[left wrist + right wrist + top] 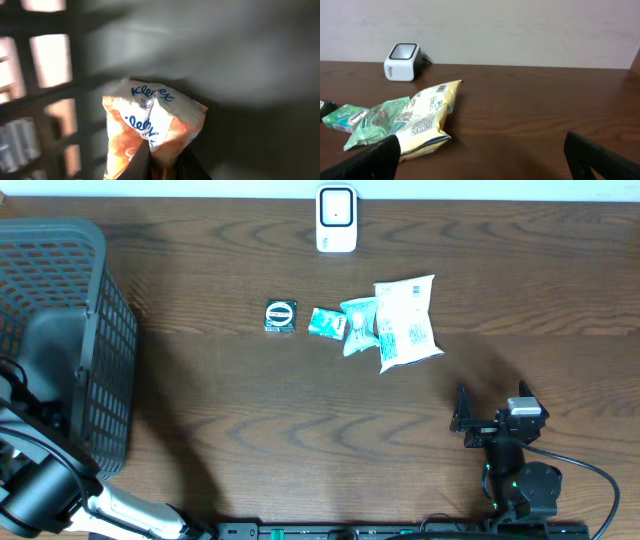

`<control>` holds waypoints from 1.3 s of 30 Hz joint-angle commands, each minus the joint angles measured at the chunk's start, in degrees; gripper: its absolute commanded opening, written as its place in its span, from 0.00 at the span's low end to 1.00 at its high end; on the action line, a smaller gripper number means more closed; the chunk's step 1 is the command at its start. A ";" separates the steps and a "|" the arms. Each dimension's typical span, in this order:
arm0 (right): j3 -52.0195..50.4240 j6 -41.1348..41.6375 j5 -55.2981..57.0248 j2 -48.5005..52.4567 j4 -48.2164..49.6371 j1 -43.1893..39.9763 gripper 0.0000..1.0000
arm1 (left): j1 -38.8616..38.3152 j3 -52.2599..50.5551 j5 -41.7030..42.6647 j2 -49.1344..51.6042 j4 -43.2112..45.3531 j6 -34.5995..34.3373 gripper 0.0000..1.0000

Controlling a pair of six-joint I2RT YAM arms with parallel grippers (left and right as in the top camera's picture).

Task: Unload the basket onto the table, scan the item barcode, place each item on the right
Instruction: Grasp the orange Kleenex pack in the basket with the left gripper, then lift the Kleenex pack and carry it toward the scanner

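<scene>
In the left wrist view, an orange-and-white Kleenex tissue pack is pinched at its lower edge by my left gripper, which is shut on it inside the dark basket. From overhead the left arm reaches into the basket, and the gripper and pack are hidden there. The white barcode scanner stands at the table's far edge. My right gripper rests open and empty near the front right.
A row of items lies mid-table: a black square packet, a teal pack, a green pouch and a white-and-yellow bag. The basket's grid wall is close on the left gripper's left.
</scene>
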 commanded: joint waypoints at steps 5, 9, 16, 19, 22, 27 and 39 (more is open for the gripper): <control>-0.09 0.98 -0.11 -0.31 -0.22 0.44 0.99 | -0.26 7.78 11.15 -10.99 0.50 3.85 0.07; -0.09 0.98 -0.11 -0.31 -0.24 0.44 0.99 | -0.26 9.44 11.32 -21.03 3.21 3.82 0.08; -0.09 0.98 -0.11 -0.31 -0.22 0.44 0.99 | -0.35 9.46 15.26 -40.04 10.38 3.85 0.07; -0.09 0.98 -0.11 -0.31 -0.22 0.44 0.99 | -1.42 9.44 17.68 -46.31 12.85 3.85 0.07; -0.09 0.98 -0.11 -0.31 -0.22 0.44 0.99 | -4.57 9.44 19.96 -51.69 15.47 3.89 0.07; -0.09 0.98 -0.11 -0.31 -0.22 0.44 0.99 | -13.46 9.44 29.66 -54.34 22.51 11.52 0.07; -0.09 0.98 -0.11 -0.31 -0.24 0.44 0.99 | -37.16 9.44 36.17 -48.06 32.33 28.94 0.07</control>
